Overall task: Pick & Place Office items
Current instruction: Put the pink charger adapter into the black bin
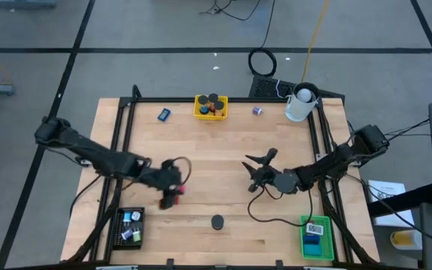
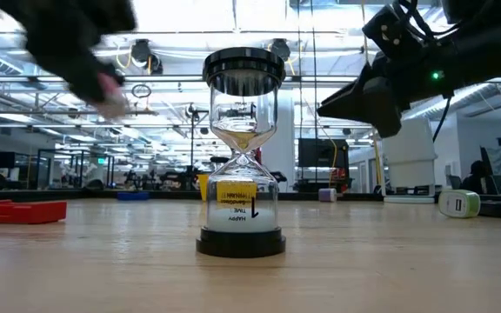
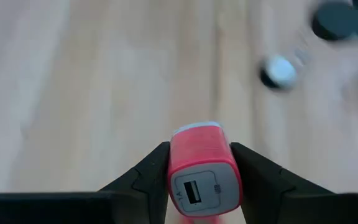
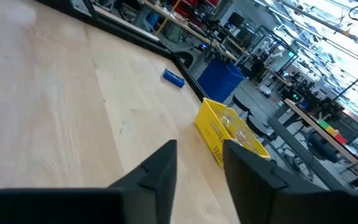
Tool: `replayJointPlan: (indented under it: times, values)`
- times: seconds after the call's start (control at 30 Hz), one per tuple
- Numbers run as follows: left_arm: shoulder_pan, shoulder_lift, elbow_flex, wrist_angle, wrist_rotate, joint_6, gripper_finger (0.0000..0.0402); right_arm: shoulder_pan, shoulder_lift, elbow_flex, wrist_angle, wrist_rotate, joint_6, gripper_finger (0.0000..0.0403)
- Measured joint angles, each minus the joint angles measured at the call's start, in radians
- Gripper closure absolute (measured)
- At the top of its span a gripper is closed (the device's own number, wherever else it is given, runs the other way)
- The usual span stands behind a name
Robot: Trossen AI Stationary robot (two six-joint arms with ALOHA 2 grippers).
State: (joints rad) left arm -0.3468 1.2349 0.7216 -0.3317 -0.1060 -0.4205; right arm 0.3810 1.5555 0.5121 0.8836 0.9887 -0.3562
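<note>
— Counting first: how many trays and loose items sit on the worktop [image 1: 223,161]?

— Three mesh trays: a yellow tray [image 1: 211,107] at the far edge, a black tray [image 1: 130,226] at the near left corner and a green tray [image 1: 317,238] at the near right corner. One white cup [image 1: 301,104] stands at the far right. Loose on the wood are a blue block [image 1: 163,115] left of the yellow tray, a small purple block [image 1: 257,110] between that tray and the cup, and one hourglass [image 1: 217,222] near the front edge, seen from above as a black round cap.

— And the hands?

— The left hand [image 1: 172,192] is clamped on a red charger block [image 3: 204,174], its white face with a USB slot showing between the fingers [image 3: 148,177], well above the wood right of the black tray. The right hand [image 1: 258,169] hovers mid-worktop, released, fingers parted around nothing, aimed toward the yellow tray.

— Anything standing in the way?

— The hourglass stands between the two hands, nearer the front edge, well apart from both. In the low view it fills the centre and hides what is behind it.

— Any writing?

— Its yellow label [image 2: 237,202] reads upside down; "HAPPY", "TIME" and a large "1" can be made out. The trays hold small items, too small to count.
</note>
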Motion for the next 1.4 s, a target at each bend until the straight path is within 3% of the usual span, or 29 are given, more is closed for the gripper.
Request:
replayJointPlan:
  times: [0.3,0.53,0.7,0.9,1.23,1.4]
  values:
    - [-0.32,-0.192,0.001,-0.301,0.039,-0.395,0.025,0.0,0.0,-0.001,0.032,-0.025,-0.025,0.0352]
    - [-0.522,-0.179,0.001,-0.425,0.188,-0.792,0.025,0.0,0.0,-0.001,0.031,-0.025,-0.028,0.0387]
    - [-0.621,-0.133,0.001,-0.433,0.257,-0.973,0.025,0.0,0.0,-0.001,0.028,-0.026,-0.03,0.0401]
    - [-0.657,-0.059,0.001,-0.435,0.27,-1.023,0.025,0.0,0.0,-0.001,0.024,-0.026,-0.025,0.0401]
    - [-0.657,0.051,0.001,-0.419,0.413,-1.024,0.0248,0.0,0.0,-0.001,0.024,-0.027,-0.023,0.0402]
    - [-0.65,0.056,0.001,-0.407,0.408,-1.029,0.0223,0.0,0.0,-0.001,0.024,-0.027,-0.023,0.0401]
